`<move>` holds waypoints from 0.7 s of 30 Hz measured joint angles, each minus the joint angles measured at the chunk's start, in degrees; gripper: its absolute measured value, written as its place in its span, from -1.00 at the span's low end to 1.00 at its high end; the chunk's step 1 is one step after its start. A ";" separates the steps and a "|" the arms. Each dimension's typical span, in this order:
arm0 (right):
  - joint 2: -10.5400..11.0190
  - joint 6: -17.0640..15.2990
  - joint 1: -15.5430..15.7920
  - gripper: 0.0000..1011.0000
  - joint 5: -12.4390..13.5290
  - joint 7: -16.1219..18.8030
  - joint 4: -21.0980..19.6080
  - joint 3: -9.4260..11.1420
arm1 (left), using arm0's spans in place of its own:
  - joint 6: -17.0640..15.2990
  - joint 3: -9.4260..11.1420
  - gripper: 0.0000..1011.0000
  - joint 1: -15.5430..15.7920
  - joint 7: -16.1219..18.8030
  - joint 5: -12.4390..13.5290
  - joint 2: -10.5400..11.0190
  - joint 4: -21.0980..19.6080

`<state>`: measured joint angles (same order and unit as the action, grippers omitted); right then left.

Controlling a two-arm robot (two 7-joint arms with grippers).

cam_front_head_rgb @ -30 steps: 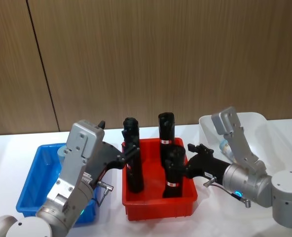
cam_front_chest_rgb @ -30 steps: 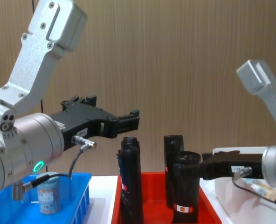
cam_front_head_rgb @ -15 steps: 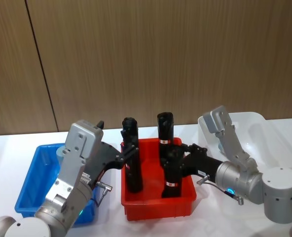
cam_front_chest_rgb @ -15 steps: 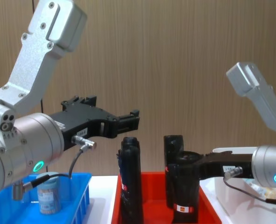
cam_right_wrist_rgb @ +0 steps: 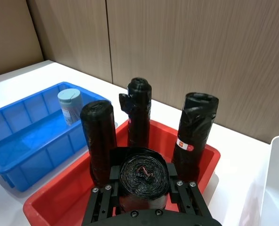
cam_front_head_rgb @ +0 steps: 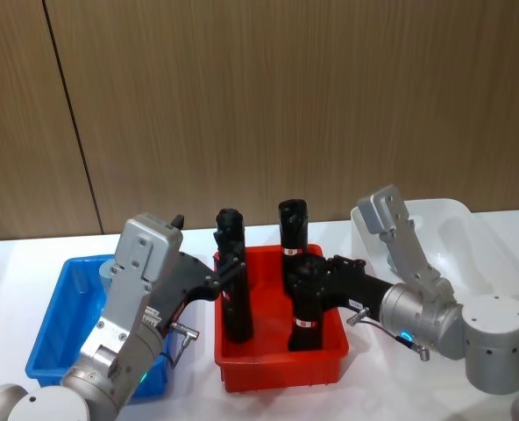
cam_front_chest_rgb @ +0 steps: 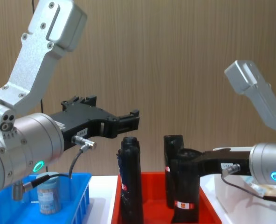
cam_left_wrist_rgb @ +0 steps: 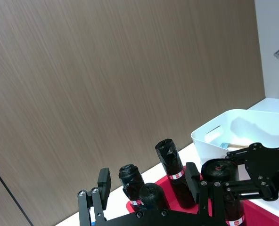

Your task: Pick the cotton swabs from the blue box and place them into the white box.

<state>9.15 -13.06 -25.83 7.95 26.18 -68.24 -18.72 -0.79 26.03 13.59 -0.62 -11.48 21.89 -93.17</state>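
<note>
One cotton swabs jar (cam_right_wrist_rgb: 69, 106) stands in the blue box (cam_right_wrist_rgb: 17, 141), seen from the chest as a jar (cam_front_chest_rgb: 49, 196) behind my left arm. Another swab jar (cam_left_wrist_rgb: 231, 146) lies inside the white box (cam_left_wrist_rgb: 210, 134) at the right. My right gripper (cam_right_wrist_rgb: 143, 181) reaches left from the white box (cam_front_head_rgb: 444, 219) into the red bin and is shut on the front black cylinder (cam_front_head_rgb: 305, 298), a finger on each side. My left gripper (cam_front_head_rgb: 217, 276) hangs open over the red bin's left part, to the right of the blue box (cam_front_head_rgb: 67, 298).
The red bin (cam_front_head_rgb: 277, 355) sits between the two boxes and holds four upright black cylinders with red-white labels (cam_front_head_rgb: 231, 281) (cam_front_head_rgb: 292, 228). A wood-panel wall stands close behind the white table (cam_front_head_rgb: 198, 395).
My right gripper has slid a little left and closed on the front black cylinder, which now leans a little. The left arm has stayed still.
</note>
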 joint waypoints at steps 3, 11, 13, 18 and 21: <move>0.08 0.19 0.09 0.10 0.13 -0.10 -0.52 0.01 | 0.00 0.00 0.99 0.00 0.00 0.00 0.00 0.00; 0.70 0.60 0.51 0.10 0.70 -0.69 -3.13 0.50 | 0.00 0.00 0.99 0.00 0.00 0.00 0.00 0.00; 0.97 0.67 0.61 0.10 0.83 -0.94 -4.13 0.77 | 0.00 0.00 0.99 0.00 0.00 0.00 0.00 0.00; 1.66 0.68 0.69 0.10 1.40 -1.47 -6.49 1.60 | 0.00 0.00 0.99 0.00 0.00 0.00 0.00 0.00; 2.40 0.49 0.67 0.10 2.15 -1.96 -8.58 2.51 | 0.00 0.00 0.99 0.00 0.00 0.00 0.00 0.00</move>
<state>11.56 -12.57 -25.16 10.10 24.22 -76.82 -16.21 -0.79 26.02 13.59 -0.62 -11.48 21.89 -93.17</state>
